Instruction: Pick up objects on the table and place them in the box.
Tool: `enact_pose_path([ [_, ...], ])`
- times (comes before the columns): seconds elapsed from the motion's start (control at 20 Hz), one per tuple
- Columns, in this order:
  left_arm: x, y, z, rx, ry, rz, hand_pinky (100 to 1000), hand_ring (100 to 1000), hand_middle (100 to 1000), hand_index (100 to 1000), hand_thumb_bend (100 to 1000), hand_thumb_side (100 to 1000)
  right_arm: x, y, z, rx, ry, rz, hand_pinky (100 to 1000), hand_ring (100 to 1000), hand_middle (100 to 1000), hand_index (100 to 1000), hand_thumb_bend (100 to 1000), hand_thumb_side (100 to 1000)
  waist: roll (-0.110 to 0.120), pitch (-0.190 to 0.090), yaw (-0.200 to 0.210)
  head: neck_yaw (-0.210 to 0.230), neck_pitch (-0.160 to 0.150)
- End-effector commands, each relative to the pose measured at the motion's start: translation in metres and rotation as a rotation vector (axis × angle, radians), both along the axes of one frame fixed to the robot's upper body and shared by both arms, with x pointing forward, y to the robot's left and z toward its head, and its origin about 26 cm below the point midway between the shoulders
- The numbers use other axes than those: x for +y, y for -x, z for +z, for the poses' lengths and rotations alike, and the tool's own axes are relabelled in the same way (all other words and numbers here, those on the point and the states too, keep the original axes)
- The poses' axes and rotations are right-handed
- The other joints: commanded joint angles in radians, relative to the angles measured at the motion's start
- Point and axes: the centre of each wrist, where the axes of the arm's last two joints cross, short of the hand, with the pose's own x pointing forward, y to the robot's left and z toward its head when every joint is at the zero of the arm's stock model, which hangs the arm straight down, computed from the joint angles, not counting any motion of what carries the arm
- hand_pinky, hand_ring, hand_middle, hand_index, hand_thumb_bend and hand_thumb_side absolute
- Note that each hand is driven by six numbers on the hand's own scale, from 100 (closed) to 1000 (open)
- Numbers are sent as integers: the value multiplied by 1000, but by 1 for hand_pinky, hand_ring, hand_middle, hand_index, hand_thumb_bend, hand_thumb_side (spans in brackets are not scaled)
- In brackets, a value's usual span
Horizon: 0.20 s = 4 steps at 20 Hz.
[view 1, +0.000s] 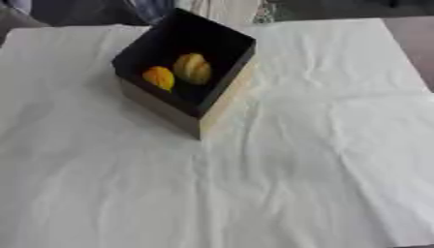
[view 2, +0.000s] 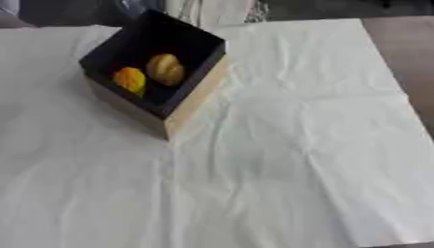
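A cardboard box [view 1: 216, 104] with a black inside stands at the upper left of the white cloth, turned corner-on to me. Inside it lie two rounded things: an orange one [view 1: 159, 77] toward the left and a larger yellow-brown one [view 1: 193, 68] just right of it and slightly farther back. They lie close together on the box's dark floor. Neither of my hands shows in either eye view.
A wrinkled white cloth [view 1: 297, 164] covers the table. Bare brown table surface [view 2: 403, 43] shows along the right edge. Fabric and dark shapes [view 1: 161, 7] lie beyond the far edge of the cloth, behind the box.
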Motion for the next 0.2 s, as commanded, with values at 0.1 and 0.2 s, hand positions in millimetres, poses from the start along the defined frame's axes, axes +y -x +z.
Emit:
enact_pose_path([
  [0.1,12,10,-2,-88,-9,59,865,826,786,940,422,465,-3,4,13,-50,42,-15,912,855,597,800,100,418,-6,-15,10,-4,6],
  [0.2,13,10,-6,-89,-4,68,868,831,791,947,437,451,-2,4,13,-52,42,-15,912,855,597,800,100,414,-9,-13,14,0,6],
])
